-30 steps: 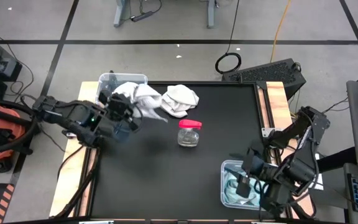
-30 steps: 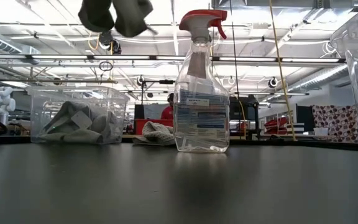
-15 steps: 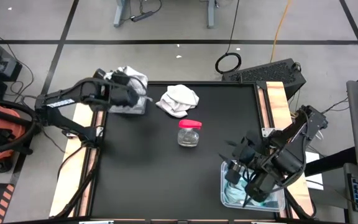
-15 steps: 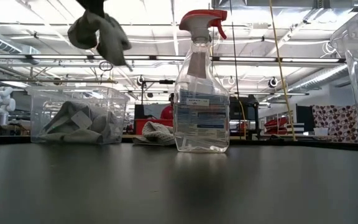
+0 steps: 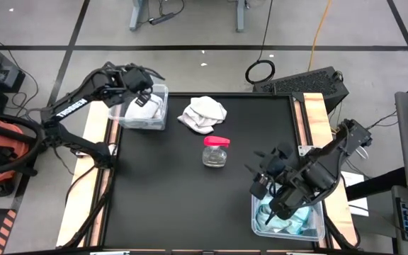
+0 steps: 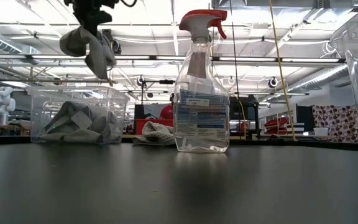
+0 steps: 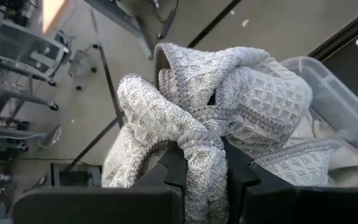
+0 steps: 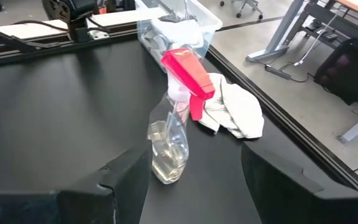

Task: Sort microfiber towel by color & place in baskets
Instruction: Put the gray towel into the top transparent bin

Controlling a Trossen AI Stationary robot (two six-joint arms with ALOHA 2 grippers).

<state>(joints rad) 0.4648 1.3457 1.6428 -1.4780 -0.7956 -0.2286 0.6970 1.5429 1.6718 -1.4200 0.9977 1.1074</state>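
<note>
nearest the table's front edge on the right, a clear basket point(image 5: 316, 225) holding light blue towels point(image 5: 283, 219). well above its inner rim, hanging, the right gripper point(image 5: 262, 185), fingers point(image 8: 114, 180) spread apart with nothing between them, facing across the black table point(image 5: 168, 191) toward the middle. at the middle of the table, upright, a clear spray bottle point(image 5: 215, 151) with a pink-red trigger head, a little liquid in its bottom. past the bottle, just beyond it, lying crumpled on the table a white towel point(image 5: 202, 113), apart from both baskets. at the far left corner, the second clear basket point(image 5: 159, 120) with grey-white towels point(image 6: 73, 124) piled inside. directly over that basket, raised well above its rim, the left gripper point(image 5: 136, 89), fingers point(image 7: 176, 168) clamped on a grey-white waffle-weave towel point(image 7: 216, 106) bunched around them, folds hanging down toward the basket's opening but clear of the cloths inside in the low view. beyond the table, grey floor, cables and a dark keyboard tray point(image 5: 310, 81) at the far right.
</note>
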